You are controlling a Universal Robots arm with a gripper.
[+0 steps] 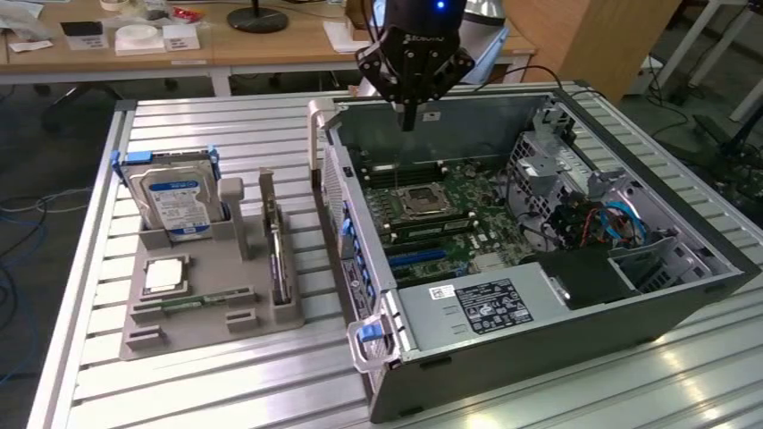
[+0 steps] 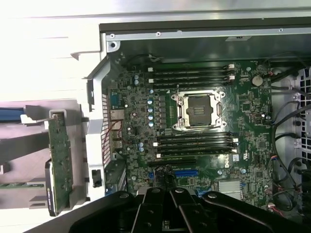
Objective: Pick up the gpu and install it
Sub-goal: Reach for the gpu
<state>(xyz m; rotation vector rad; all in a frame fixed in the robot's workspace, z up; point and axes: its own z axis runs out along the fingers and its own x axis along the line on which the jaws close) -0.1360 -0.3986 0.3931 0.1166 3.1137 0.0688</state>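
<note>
The slatted metal surface (image 1: 203, 125) carries the big open computer case (image 1: 573, 331) on the exterior view's right, its motherboard (image 1: 441, 214) laid bare, with the grey holder (image 1: 179, 326) just beside it on the exterior view's left. In the holder's slot nearest the case, the gpu (image 1: 277, 259) stands on edge, untouched, near the blue-labelled hard drive (image 1: 177, 204). And the claw (image 1: 408, 121) hangs over the far end of the case, pinched shut, holding nothing.

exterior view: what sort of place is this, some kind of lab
Probably a robotics lab or workshop: an open computer case on a slatted metal table, a grey fixture holding a hard drive beside it, wooden desks behind.
</note>
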